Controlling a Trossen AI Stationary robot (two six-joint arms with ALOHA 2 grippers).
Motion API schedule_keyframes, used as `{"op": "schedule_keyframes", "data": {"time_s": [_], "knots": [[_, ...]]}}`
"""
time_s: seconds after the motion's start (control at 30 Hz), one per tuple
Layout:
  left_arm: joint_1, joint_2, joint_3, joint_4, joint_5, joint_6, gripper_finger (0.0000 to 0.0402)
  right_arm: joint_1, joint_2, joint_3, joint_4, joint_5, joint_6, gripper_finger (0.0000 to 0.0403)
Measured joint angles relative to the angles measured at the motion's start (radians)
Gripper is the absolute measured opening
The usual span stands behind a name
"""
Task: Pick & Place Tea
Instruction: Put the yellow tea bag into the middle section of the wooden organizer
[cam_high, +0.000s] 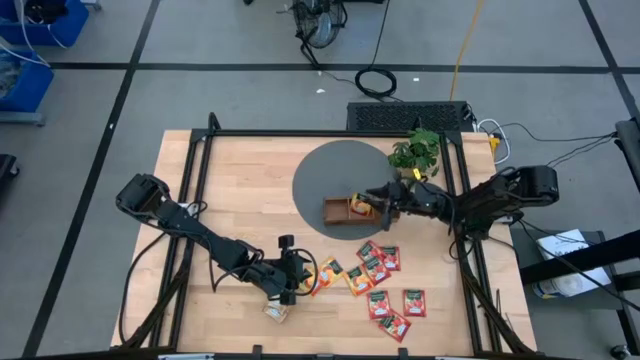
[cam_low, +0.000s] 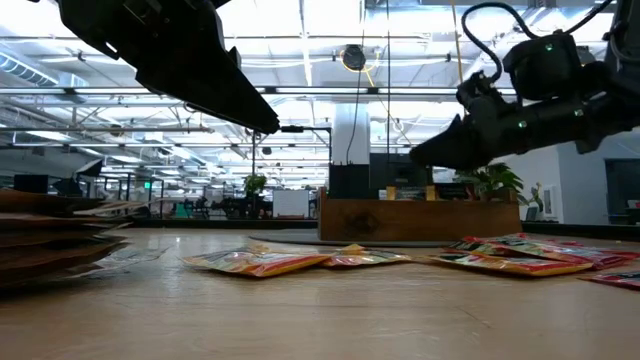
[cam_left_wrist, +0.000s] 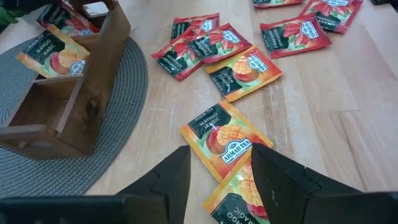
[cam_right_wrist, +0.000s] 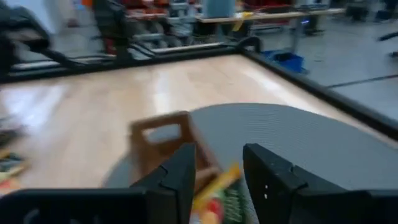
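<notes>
Jaws of right gripper (cam_high: 368, 203) apart over tray (cam_high: 335, 213); orange sachet (cam_right_wrist: 214, 184) btwn.

A pale wooden plank surface (cam_high: 240, 190), framed by black rails, is seen carrying a round grey woven mat (cam_high: 335, 170), on which a brown wooden compartment tray (cam_high: 340, 212) is set. Red and orange flat square tea sachets (cam_high: 385, 280) are scattered directly on the bare wood near the mat. A small green leafy plant (cam_high: 416, 150) is placed at the mat's edge.
</notes>
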Motion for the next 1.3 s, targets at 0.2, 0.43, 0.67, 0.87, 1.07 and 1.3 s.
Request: {"op": "schedule_keyframes", "data": {"time_s": [0.2,0.43,0.67,0.87,1.07,1.3], "knots": [[0.0,0.0,0.0,0.0,0.001,0.0,0.0173,0.045,-0.029,0.116,-0.359,-0.06,0.015,0.0064],[-0.002,0.0,0.0,-0.01,0.01,-0.01,0.0173,0.178,-0.121,0.221,-0.715,0.17,-0.063,0.001],[-0.002,0.0,0.0,-0.015,0.012,-0.029,0.0172,0.236,-0.185,0.315,-1.044,0.295,-0.027,0.0002],[-0.002,0.0,0.0,-0.008,0.012,-0.029,0.0172,0.213,-0.184,0.318,-1.087,0.307,-0.024,0.0001],[-0.001,0.0,0.0,-0.021,0.012,-0.029,0.0172,0.206,-0.192,0.318,-1.114,0.33,-0.018,0.0001],[-0.001,0.0,0.0,-0.029,0.012,-0.043,0.0172,0.185,-0.192,0.318,-1.131,0.378,-0.057,0.0]]}}
